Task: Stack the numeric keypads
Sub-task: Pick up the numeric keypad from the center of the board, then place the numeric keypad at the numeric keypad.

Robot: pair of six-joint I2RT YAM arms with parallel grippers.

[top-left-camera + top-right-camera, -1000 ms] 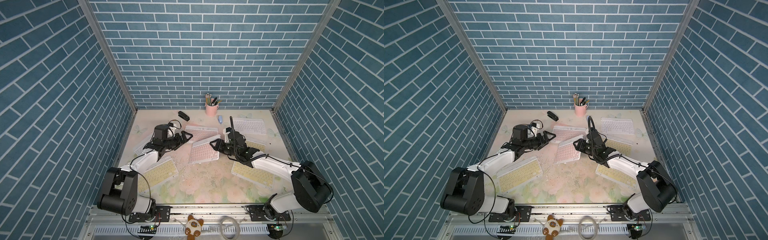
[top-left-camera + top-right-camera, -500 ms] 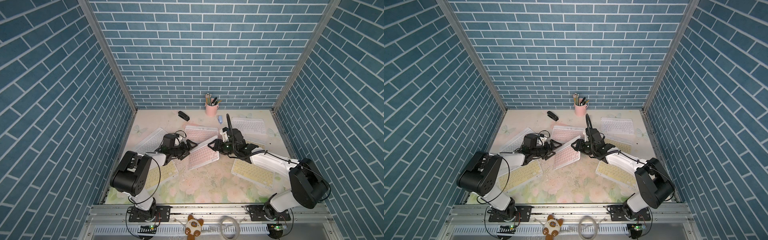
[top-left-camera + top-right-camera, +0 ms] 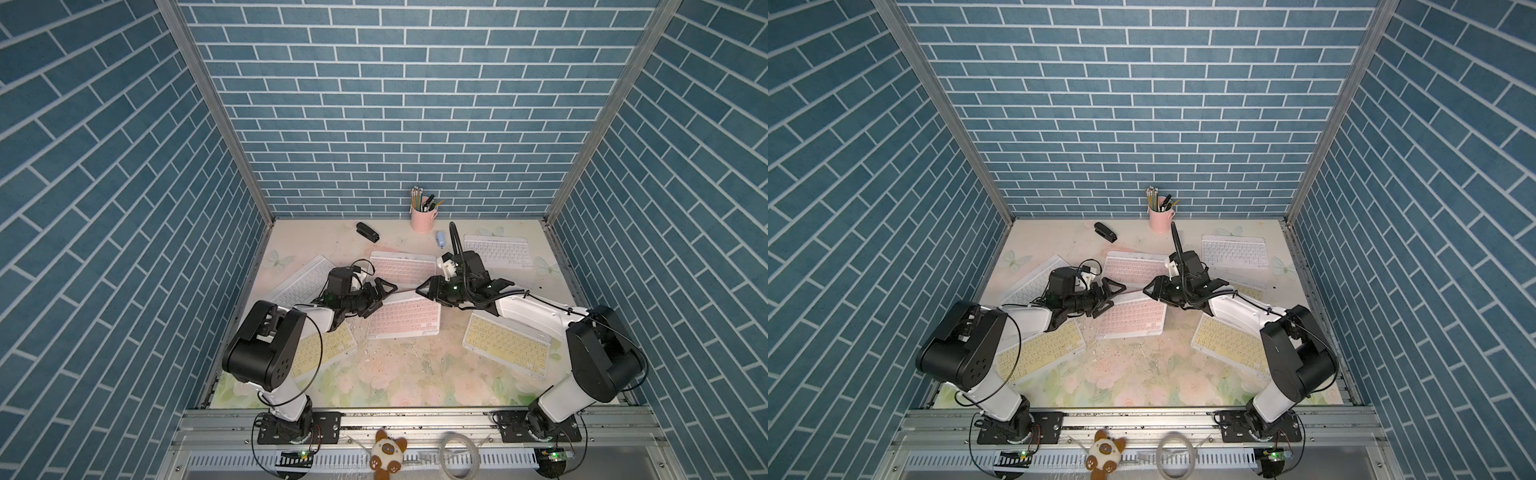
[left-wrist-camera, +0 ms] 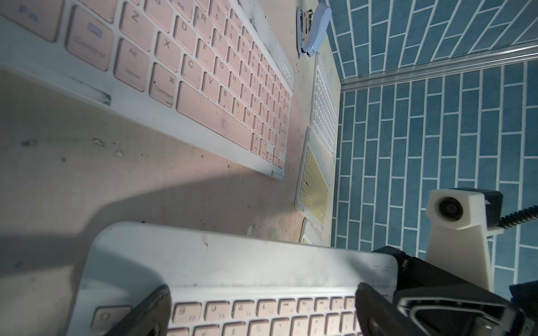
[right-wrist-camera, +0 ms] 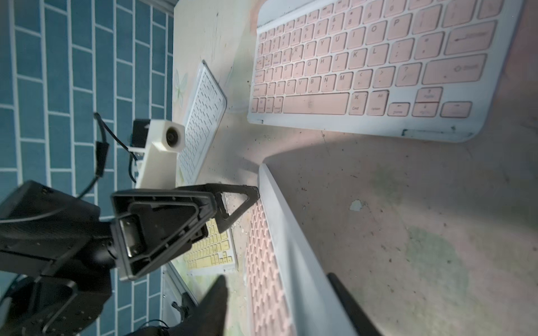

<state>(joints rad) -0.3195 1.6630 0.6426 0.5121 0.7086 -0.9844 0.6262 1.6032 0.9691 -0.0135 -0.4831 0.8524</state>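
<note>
Centre of both top views: one pink keypad [image 3: 405,320] lies on the table [image 3: 395,374] between the two arms. Its far long edge looks raised. Both wrist views show a dark shadow on the table beneath that edge.

Left fingers [image 3: 374,293] sit at the keypad's far left corner. In the left wrist view they [image 4: 148,314] stand wide, one at each side of the lower frame, over the pink key face. Nothing is clamped between them.

Right fingers [image 3: 424,289] sit at the far right corner. In the right wrist view the keypad runs edge-on through the lower middle of the frame, passing between these fingers [image 5: 212,308]. They are partly apart. A gap shows on the key side; the other finger lies close to the white back, contact unclear. At mid frame in the same view, the tip of a left finger meets the keypad's far corner.

Other keypads, each flat and single on the table:
- rear pink keypad [image 3: 403,268], just behind the centre one
- left white keypad [image 3: 299,284], angled, partly under the left arm
- far white keypad [image 3: 498,251], upper right of the table
- left yellow keypad [image 3: 328,353], lower left
- right yellow keypad [image 3: 507,349], lower right
- third yellow keypad [image 3: 1250,291], mostly hidden by the right arm

Black stapler [image 3: 368,232] and pink pencil cup [image 3: 422,218] stand near the back wall.
</note>
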